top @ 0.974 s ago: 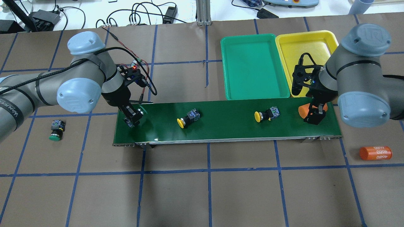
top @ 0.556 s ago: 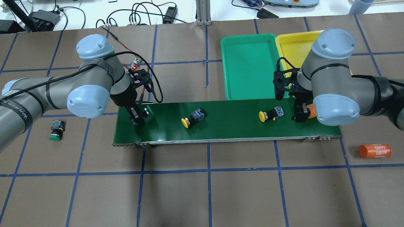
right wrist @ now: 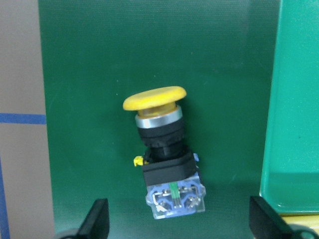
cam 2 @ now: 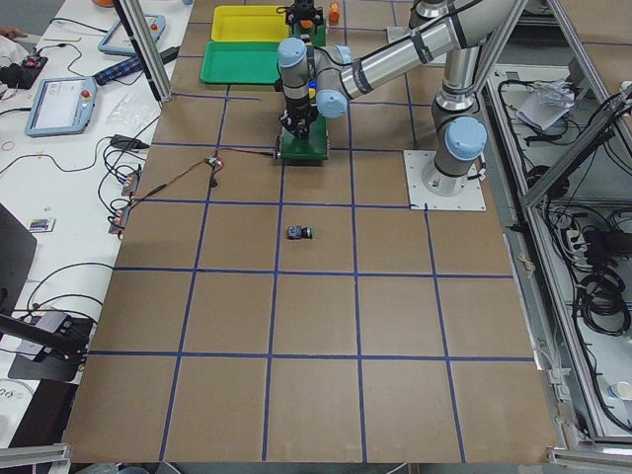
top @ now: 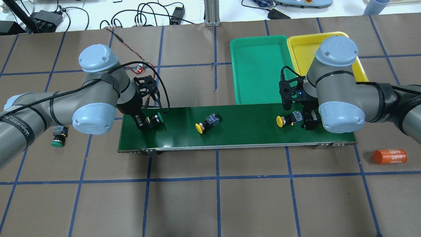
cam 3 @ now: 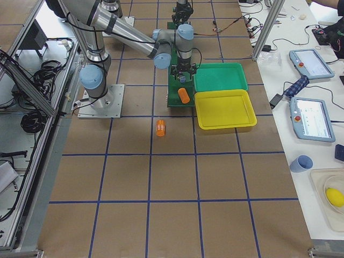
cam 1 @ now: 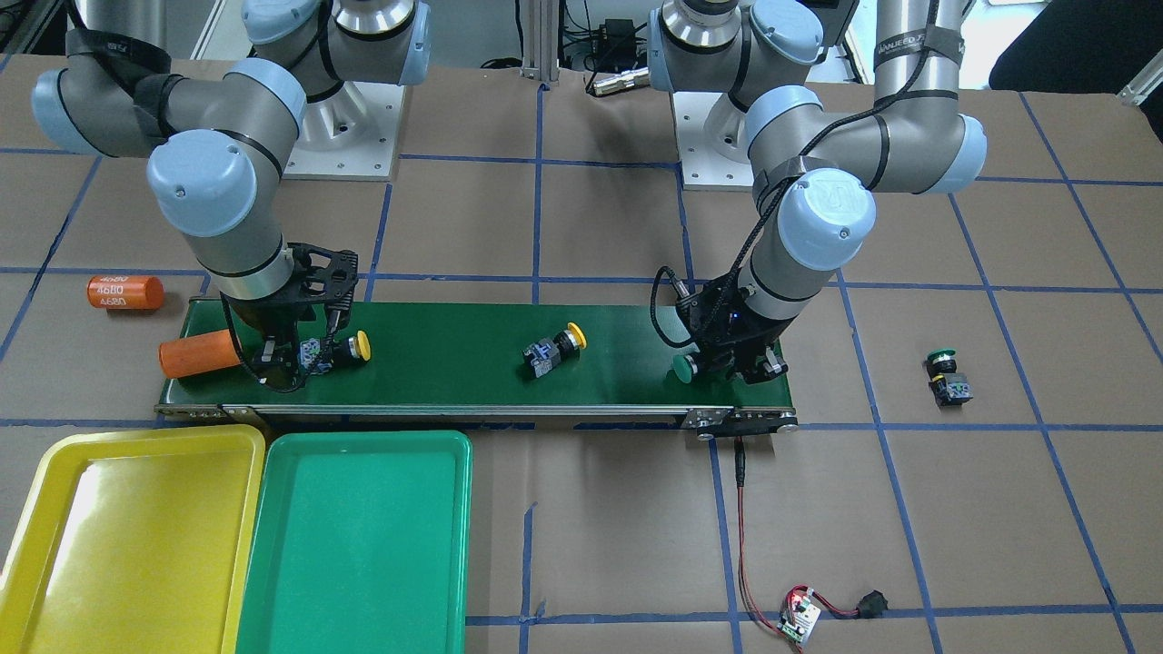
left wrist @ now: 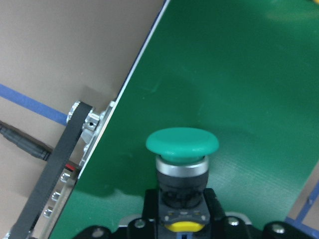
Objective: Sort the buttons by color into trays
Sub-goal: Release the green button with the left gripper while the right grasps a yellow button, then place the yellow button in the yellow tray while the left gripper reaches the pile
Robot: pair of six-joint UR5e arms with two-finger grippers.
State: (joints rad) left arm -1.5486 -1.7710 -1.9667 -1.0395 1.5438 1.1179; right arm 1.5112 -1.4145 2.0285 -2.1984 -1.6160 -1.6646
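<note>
My left gripper is opening around a green button at the left end of the belt; the wrist view shows its cap sticking out ahead of the fingers. My right gripper is open, its fingers either side of the body of a yellow button that lies on the belt. A second yellow button lies mid-belt. A second green button lies on the table at the left. The green tray and yellow tray stand behind the belt.
The long dark green conveyor belt runs across the middle. One orange cylinder lies on the belt's end by my right gripper, another marked 4680 lies on the table. A small circuit board with wires lies beyond the belt.
My left gripper barely moved over the belt with the green button. My right arm swung left from the orange cylinder to the yellow button. Both yellow buttons drifted right on the belt.
</note>
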